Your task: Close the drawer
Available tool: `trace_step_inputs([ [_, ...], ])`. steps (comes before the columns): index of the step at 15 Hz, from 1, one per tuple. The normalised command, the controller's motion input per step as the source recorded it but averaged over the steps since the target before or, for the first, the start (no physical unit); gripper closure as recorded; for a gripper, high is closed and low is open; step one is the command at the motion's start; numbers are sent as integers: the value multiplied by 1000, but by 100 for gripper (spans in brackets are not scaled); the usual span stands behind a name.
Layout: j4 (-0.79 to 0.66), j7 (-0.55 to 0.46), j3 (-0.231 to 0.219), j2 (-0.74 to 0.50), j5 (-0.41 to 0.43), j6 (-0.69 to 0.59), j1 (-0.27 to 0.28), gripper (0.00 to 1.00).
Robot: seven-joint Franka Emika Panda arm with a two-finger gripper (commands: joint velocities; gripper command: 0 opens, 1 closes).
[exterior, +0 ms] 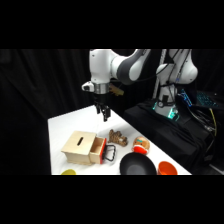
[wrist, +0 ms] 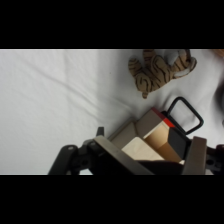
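The drawer (exterior: pixel 101 148) stands pulled out of the wooden box (exterior: pixel 80 146) on the table (exterior: pixel 65 122). The end effector (exterior: pixel 105 118) hovers above, fingers seemingly apart. Best descend beyond the handle (wrist: pixel 185 115), then push squarely inward.

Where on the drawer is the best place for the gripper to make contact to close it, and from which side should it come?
Probably the drawer is best met at its red-orange front, beside the black loop handle, coming from the handle side. The drawer stands pulled out of the wooden box, so a flat push toward the box should slide it in. The gripper hangs above.
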Motion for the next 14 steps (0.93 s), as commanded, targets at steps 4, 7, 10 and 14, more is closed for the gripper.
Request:
trace_step_inputs([
  [4, 2, 208, 8, -17, -27, 21, 4, 0],
  [7, -1, 280, 26, -53, -12, -34, 46, 0],
  [10, -11, 293, 63, -63, -20, -67, 101, 0],
  [14, -1, 292, 86, -34, -27, -82, 134, 0],
])
